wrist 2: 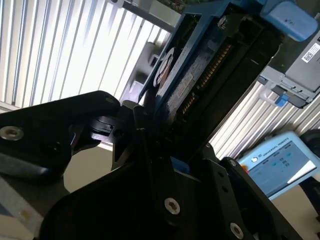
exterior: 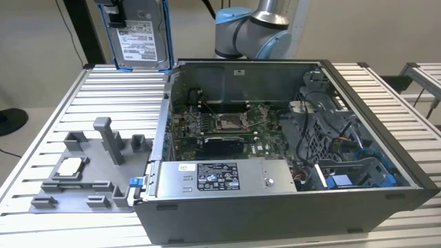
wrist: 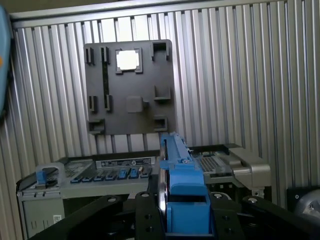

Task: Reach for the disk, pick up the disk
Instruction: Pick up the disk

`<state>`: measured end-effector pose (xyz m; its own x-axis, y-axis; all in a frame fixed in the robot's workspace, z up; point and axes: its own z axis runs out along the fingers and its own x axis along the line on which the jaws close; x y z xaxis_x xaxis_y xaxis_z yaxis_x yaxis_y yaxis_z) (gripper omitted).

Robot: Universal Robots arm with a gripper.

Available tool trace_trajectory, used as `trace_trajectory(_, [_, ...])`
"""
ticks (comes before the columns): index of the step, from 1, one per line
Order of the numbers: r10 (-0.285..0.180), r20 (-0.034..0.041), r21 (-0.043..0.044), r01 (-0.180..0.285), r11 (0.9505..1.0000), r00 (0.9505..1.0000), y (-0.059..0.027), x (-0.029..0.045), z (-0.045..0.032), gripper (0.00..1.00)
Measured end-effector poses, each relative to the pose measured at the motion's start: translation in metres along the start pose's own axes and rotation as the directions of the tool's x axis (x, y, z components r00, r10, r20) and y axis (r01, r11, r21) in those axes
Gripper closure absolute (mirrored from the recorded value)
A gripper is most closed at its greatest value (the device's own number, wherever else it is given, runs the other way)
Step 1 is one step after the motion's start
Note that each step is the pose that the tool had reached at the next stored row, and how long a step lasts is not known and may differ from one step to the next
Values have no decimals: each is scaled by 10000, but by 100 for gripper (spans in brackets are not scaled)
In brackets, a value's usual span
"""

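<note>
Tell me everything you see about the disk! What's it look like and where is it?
The disk is a flat silver metal rectangle with a white printed label on its face and blue plastic rails along its edges. It stands upright on edge, held up over the ribbed table's far corner at the exterior view's left, next to the open computer case. The gripper is clamped on it.

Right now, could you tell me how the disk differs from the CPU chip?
The disk stands upright, lifted in the gripper; the CPU chip lies flat in the grey fixture plate. The disk is larger and oblong; the chip is small and square. The disk has blue rails; the chip has none. Both are silver.
</note>
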<state>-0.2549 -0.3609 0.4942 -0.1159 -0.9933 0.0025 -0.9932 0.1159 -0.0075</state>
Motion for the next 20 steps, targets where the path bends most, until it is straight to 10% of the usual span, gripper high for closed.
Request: trace_trajectory(20, [1,-1,-1,-1,10000,10000,-484,-57,3,100])
